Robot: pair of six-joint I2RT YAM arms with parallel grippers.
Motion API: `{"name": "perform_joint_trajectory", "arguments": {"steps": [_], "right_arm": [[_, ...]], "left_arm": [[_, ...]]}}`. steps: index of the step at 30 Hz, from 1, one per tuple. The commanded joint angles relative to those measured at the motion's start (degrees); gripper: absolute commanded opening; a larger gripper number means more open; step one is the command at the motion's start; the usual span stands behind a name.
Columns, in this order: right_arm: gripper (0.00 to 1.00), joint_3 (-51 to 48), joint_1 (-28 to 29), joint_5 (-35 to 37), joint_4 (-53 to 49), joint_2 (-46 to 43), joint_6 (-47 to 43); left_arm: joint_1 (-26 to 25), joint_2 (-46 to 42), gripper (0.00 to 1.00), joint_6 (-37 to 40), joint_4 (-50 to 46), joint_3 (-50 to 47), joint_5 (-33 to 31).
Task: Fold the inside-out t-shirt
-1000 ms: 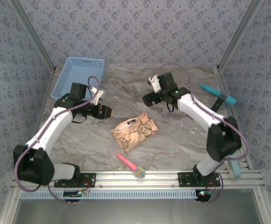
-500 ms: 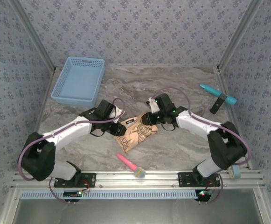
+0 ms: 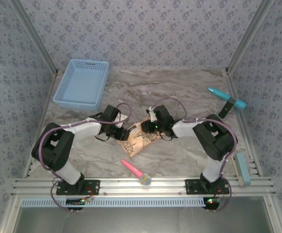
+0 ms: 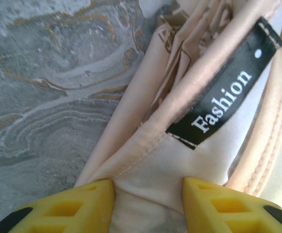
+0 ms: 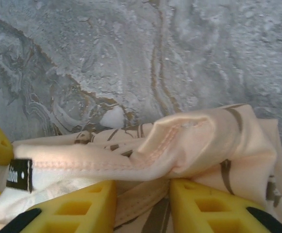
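Both arms had descended; left claw and right claw stood half-closed astride the t-shirt collar edge, hold unconfirmed, lift apparently pending.

The t-shirt is coloured peach-tan and printed with dark brown emblems. A black label on it is lettered in white. The table under it is marbled grey with brown veins.

My top camera looks down from high behind the near edge over the whole worktop, while both wrist cameras hang close above the t-shirt from opposite sides, sharing its black label.
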Motion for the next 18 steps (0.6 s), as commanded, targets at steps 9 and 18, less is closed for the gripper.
{"name": "perform_joint_trajectory", "arguments": {"steps": [9, 18], "right_arm": [[0.5, 2.7, 0.6, 2.8, -5.0, -11.5, -2.7], [0.51, -1.2, 1.2, 0.6, -4.4, -9.1, -2.3]], "left_arm": [[3.7, -7.0, 0.61, 13.6, -13.0, 13.6, 3.4], [-7.1, -14.7, 0.56, 8.3, -7.9, 4.7, 2.9]]}}
